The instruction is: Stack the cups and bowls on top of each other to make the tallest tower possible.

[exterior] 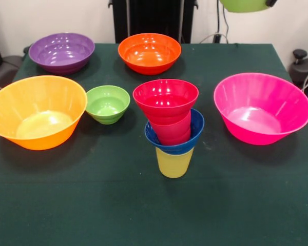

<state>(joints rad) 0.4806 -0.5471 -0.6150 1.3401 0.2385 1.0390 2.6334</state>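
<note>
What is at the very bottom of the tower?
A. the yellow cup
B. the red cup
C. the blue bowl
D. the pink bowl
A: the yellow cup stands on the table, with the blue bowl sitting on its rim.

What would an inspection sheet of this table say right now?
Surface: dark green cloth table, flat.
Job's things: tower near centre: yellow cup, small blue bowl, red cup, small red bowl. Loose: large orange-yellow bowl, small green bowl, purple bowl, orange bowl, pink bowl. A green bowl is held up at the top edge.
Clutter: nothing seen.
Gripper: hidden.
Cables: behind the table.
Surroundings: black pedestal, white wall.
</note>
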